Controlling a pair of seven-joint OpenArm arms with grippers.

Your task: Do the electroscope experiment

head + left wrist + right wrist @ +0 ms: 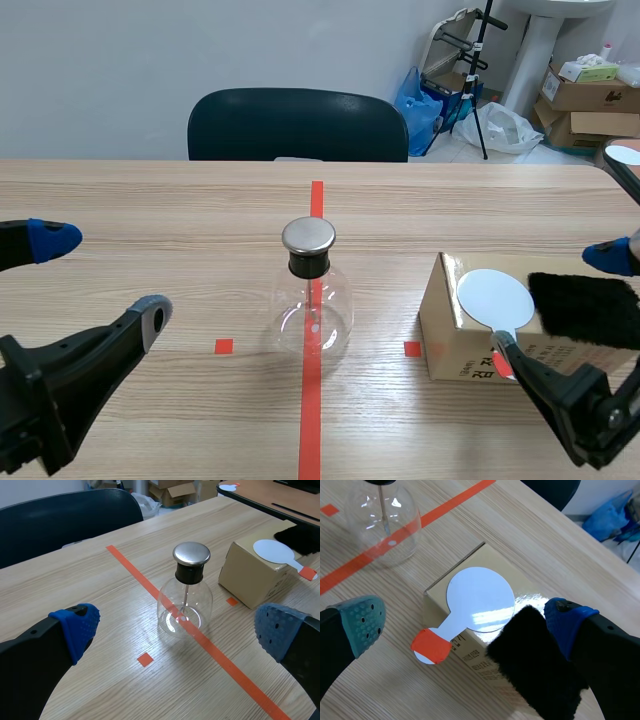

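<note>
The left end effector (pixel 102 277) hangs released at lower left, well apart from the glass flask (pixel 313 290) standing mid-frame on the counter (pixel 150 200). At lower right, a white paddle (pixel 495 298) and a black fur pad (pixel 585 308) lie on a cardboard box (pixel 448 335). A clumsy pinch could flip the overhanging paddle off. Both sit beneath the released right end effector (pixel 558 310), between its spread fingers.

We read no complete text in any view. The cardboard box (pixel 445 335) carries small print on its side face and some larger, bold characters.
</note>
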